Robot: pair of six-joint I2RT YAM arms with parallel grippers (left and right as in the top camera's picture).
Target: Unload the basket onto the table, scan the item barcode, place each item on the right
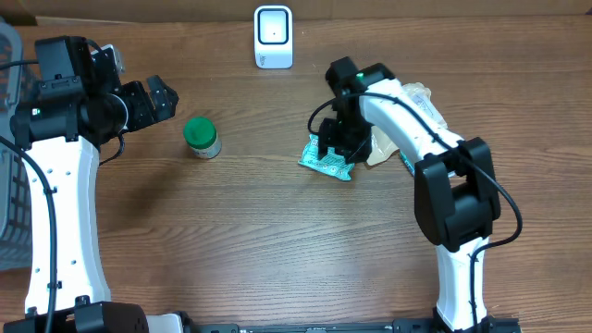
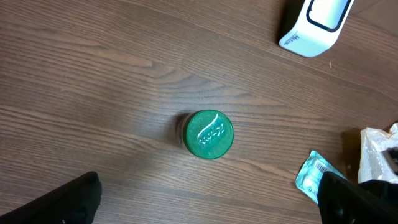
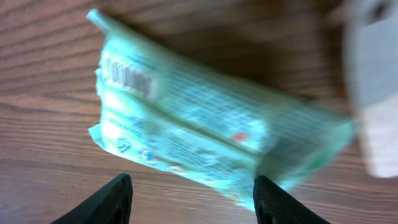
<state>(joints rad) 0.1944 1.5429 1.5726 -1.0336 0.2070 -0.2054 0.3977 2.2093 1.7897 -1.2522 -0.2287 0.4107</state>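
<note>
While the right hand hangs with fingers apart, clamped on nothing, the packet seems to lie loose on the tabletop just beyond them, so a shallow pinch might catch only slick film and turn its barcode from the scanner.

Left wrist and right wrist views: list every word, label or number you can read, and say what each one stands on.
Nothing can be read clearly.
White scanner: small grey print on its base, too small to read.
Green lid: raised script, not legible.
Teal packet: a barcode and fine print, both blurred.
</note>
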